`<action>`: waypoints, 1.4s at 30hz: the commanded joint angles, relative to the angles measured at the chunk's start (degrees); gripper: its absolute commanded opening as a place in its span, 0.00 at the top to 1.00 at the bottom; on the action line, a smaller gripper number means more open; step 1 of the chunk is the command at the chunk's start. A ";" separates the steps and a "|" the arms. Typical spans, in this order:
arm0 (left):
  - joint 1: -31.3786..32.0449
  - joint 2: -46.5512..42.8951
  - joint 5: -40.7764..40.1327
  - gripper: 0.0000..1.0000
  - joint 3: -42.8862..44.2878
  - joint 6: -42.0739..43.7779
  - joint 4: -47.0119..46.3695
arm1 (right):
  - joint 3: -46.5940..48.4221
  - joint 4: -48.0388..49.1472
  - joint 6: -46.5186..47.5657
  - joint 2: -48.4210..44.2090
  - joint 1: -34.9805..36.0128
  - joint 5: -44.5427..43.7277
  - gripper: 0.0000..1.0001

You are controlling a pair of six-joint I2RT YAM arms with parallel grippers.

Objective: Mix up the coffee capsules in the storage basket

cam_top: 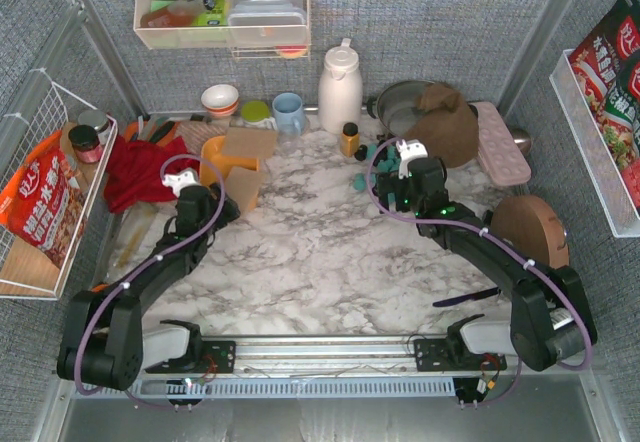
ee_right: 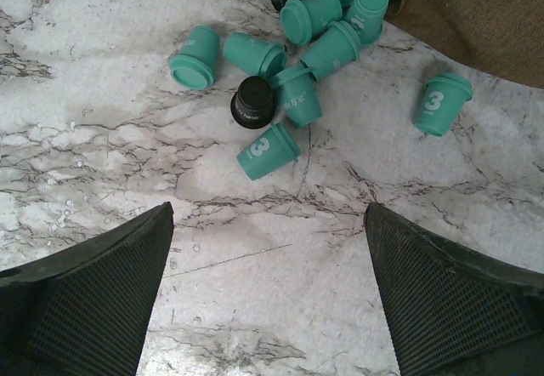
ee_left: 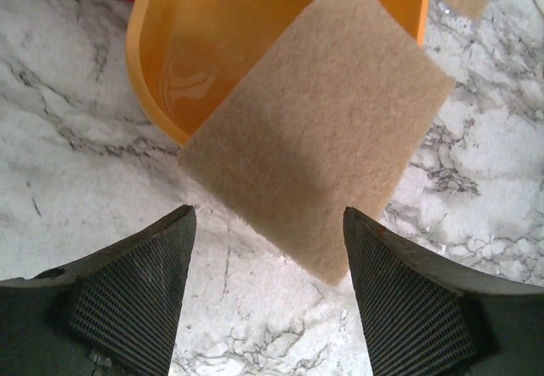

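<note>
The coffee capsules (ee_right: 289, 61) lie loose in a heap on the marble table, mostly teal, with a few black ones (ee_right: 253, 102) among them and one teal capsule (ee_right: 442, 102) apart to the right. My right gripper (ee_right: 268, 214) hovers just short of the heap, open and empty; from above it sits at the table's back centre (cam_top: 400, 162) beside the capsules (cam_top: 362, 177). The orange storage basket (ee_left: 195, 44) stands at the back left (cam_top: 212, 152), partly covered by a tan felt pad (ee_left: 323, 129). My left gripper (ee_left: 269, 223) is open just before the pad's corner, holding nothing.
A brown cloth (ee_right: 476, 10) borders the capsules. Near them stand an amber bottle (cam_top: 349, 139) and a white thermos (cam_top: 340, 87). A red cloth (cam_top: 140, 167) lies left of the basket, a pink tray (cam_top: 500, 142) and a wooden disc (cam_top: 530, 227) to the right.
</note>
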State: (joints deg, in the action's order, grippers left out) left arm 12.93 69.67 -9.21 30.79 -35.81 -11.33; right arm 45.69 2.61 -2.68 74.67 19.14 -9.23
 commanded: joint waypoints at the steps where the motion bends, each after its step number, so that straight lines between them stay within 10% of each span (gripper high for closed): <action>1: 0.76 0.17 -1.57 0.21 -2.88 -4.36 -6.43 | 0.53 0.29 0.21 0.12 0.29 -0.78 0.01; 34: 1.60 8.43 -2.18 0.21 -14.62 -19.85 -43.43 | 1.46 -0.50 1.18 1.69 1.43 -1.64 0.01; 42: 2.99 8.11 -5.42 0.39 -15.39 -20.78 -44.83 | 1.67 -0.79 1.69 1.94 1.73 -2.25 0.01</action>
State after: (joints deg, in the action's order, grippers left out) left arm 15.35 78.50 -12.49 15.70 -55.96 -52.99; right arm 46.50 1.91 -1.56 76.44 20.64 -10.52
